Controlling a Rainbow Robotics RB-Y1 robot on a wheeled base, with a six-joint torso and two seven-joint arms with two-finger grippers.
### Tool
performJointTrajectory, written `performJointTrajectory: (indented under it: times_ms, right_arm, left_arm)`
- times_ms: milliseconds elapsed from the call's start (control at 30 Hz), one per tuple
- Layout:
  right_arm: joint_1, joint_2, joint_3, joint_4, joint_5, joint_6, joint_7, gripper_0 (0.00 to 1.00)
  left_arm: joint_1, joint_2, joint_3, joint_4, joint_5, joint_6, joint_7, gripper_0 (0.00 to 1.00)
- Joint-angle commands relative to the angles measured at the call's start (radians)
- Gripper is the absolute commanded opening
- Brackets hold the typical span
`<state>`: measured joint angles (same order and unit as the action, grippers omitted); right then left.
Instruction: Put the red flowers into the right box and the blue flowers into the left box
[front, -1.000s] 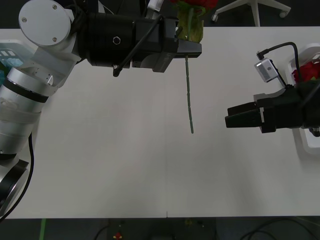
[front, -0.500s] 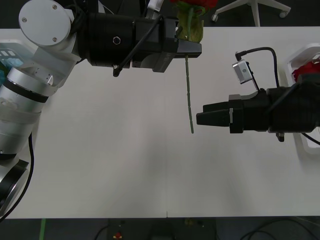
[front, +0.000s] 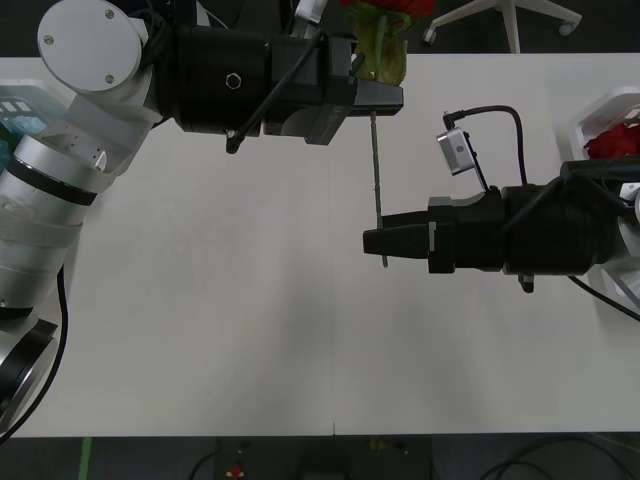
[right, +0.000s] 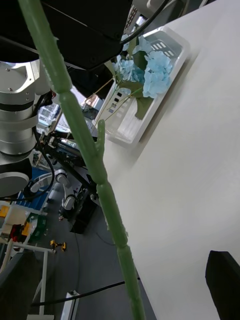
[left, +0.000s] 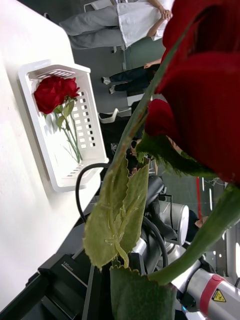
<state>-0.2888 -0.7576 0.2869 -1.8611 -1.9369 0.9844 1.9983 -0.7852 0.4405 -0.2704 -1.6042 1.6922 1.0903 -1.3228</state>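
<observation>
White tabletop (front: 250, 320), rose stem as landmark. Left gripper (front: 372, 92) at stem top by the far edge, fingers clamped on a red flower (left: 200, 95), bloom up, stem (front: 377, 190) hanging straight down. Right gripper (front: 372, 243) level with stem's lower end, tips touching or just in front of it; fingers wide open, nothing pinched. Right box (left: 60, 125) well right of stem, red flowers already inside. Left box (right: 145, 85) well left of stem, holding blue flowers (right: 147, 67).

Risks: handover miss likely if fingers not parted — thin stem pushed aside, swinging. Early release by left: rose dropped on tabletop. Low grip: bloom tipping over.
</observation>
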Motion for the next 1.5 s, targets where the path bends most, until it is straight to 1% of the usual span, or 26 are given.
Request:
performJointTrajectory:
  times_ms: [33, 100, 133, 167, 200, 233, 267, 300, 333, 600, 633, 667, 700, 733, 767, 800, 1100, 1467, 1500]
  right_arm:
    - [-0.041, 0.035, 0.023, -0.038, 0.018, -0.033, -0.046, 0.78]
    - [-0.046, 0.035, 0.038, -0.038, 0.018, -0.053, -0.053, 0.48]
    - [-0.049, 0.035, 0.041, -0.036, 0.018, -0.056, -0.056, 0.40]
    - [-0.050, 0.035, 0.046, -0.038, 0.018, -0.064, -0.061, 0.27]
    - [-0.053, 0.035, 0.051, -0.038, 0.018, -0.069, -0.067, 0.18]
    - [-0.053, 0.037, 0.052, -0.038, 0.018, -0.072, -0.069, 0.14]
    - [-0.053, 0.040, 0.054, -0.038, 0.018, -0.075, -0.075, 0.06]
    - [-0.053, 0.040, 0.052, -0.038, 0.018, -0.075, -0.079, 0.01]
    - [-0.056, 0.040, 0.054, -0.038, 0.018, -0.075, -0.084, 0.00]
    - [-0.066, 0.044, 0.052, -0.038, 0.018, -0.076, -0.110, 0.00]
    - [-0.066, 0.044, 0.054, -0.038, 0.018, -0.076, -0.115, 0.00]
    - [-0.066, 0.044, 0.054, -0.038, 0.018, -0.076, -0.115, 0.00]
    - [-0.067, 0.044, 0.054, -0.038, 0.018, -0.076, -0.118, 0.00]
    - [-0.067, 0.044, 0.054, -0.038, 0.018, -0.076, -0.119, 0.00]
    - [-0.067, 0.044, 0.054, -0.038, 0.018, -0.075, -0.122, 0.00]
    - [-0.067, 0.044, 0.054, -0.038, 0.018, -0.075, -0.122, 0.00]
    - [-0.067, 0.034, 0.054, -0.038, 0.018, -0.073, -0.139, 0.00]
    - [-0.069, -0.011, 0.054, -0.038, 0.041, -0.069, -0.191, 0.00]
    - [-0.069, -0.020, 0.052, -0.036, 0.056, -0.069, -0.219, 0.00]
  left_arm:
    - [-0.045, -0.006, -0.012, -0.013, 0.014, -0.012, -0.010, 0.00]
    - [-0.045, -0.006, -0.012, -0.013, 0.014, -0.012, -0.010, 0.00]
    - [-0.045, -0.006, -0.012, -0.013, 0.014, -0.012, -0.010, 0.00]
    - [-0.045, -0.006, -0.012, -0.013, 0.014, -0.012, -0.010, 0.00]
    - [-0.045, -0.006, -0.012, -0.013, 0.014, -0.012, -0.010, 0.00]
    - [-0.045, -0.006, -0.012, -0.013, 0.014, -0.012, -0.010, 0.00]
    - [-0.045, -0.006, -0.012, -0.013, 0.014, -0.012, -0.010, 0.00]
    - [-0.045, -0.006, -0.012, -0.013, 0.014, -0.012, -0.010, 0.00]
    - [-0.045, -0.006, -0.012, -0.013, 0.014, -0.012, -0.010, 0.00]
    - [-0.045, -0.006, -0.012, -0.013, 0.014, -0.012, -0.010, 0.00]
    - [-0.045, -0.006, -0.012, -0.013, 0.014, -0.012, -0.010, 0.07]
    - [-0.045, -0.006, -0.012, -0.013, 0.014, -0.012, -0.010, 0.50]
    - [-0.045, -0.006, -0.012, -0.013, 0.014, -0.012, -0.010, 0.63]
    - [-0.045, -0.006, -0.012, -0.013, 0.014, -0.012, -0.010, 0.82]
    - [-0.045, -0.006, -0.012, -0.013, 0.014, -0.012, -0.010, 0.95]
    - [-0.045, -0.006, -0.012, -0.013, 0.014, -0.012, -0.010, 1.00]
    - [-0.045, -0.006, -0.012, -0.013, 0.014, -0.012, -0.010, 1.00]
    - [-0.045, -0.006, -0.012, -0.013, 0.014, -0.012, -0.010, 1.00]
    - [-0.011, -0.017, -0.009, -0.013, 0.015, -0.018, -0.013, 1.00]
